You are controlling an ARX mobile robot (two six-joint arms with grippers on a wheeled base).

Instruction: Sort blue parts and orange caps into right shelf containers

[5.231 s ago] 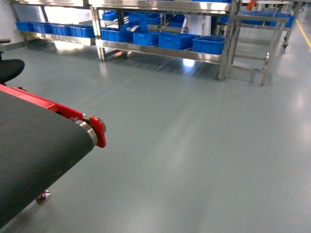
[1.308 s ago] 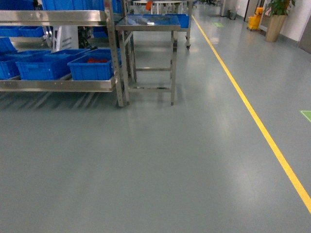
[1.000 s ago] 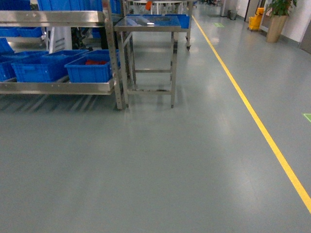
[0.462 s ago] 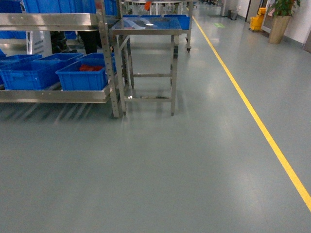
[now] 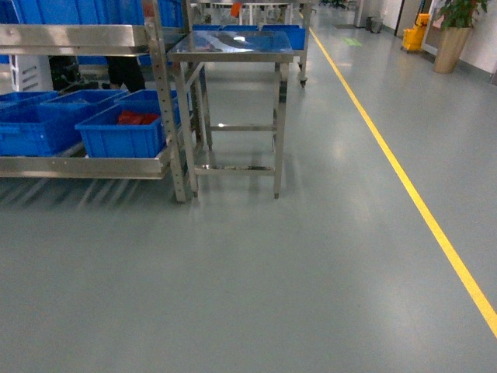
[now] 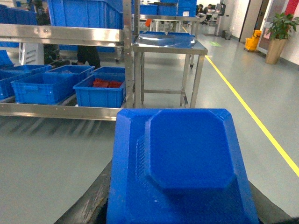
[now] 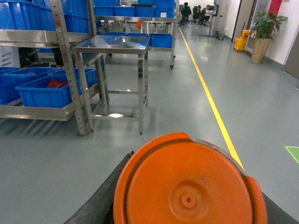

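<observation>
Head view first: we face the steel shelf (image 5: pixel 85 159) at ten o'clock, with a blue crate (image 5: pixel 120 132) on its lowest level, red items lying inside it. A small steel table (image 5: pixel 233 54) stands just beside the shelf at twelve o'clock, and a yellow floor line (image 5: pixel 404 186) runs off at two o'clock.

Neither arm shows in this view. On the left wrist camera a blue part (image 6: pixel 180 163) fills the lower frame, right up against the lens; on the right wrist camera an orange cap (image 7: pixel 189 184) does the same. We judge each is being carried; the fingertips are hidden behind the loads, so we cannot tell just how wide either gripper stands, but each most likely clamps its load.

Progress, as we read it: pickup looks done, delivery is not. Nothing has gone into a crate from these hands yet, and we are well apart from the shelf.

Against half a second ago, the shelf and table sit larger and lower in frame, and the crate has slid leftward. We are closing in.
</observation>
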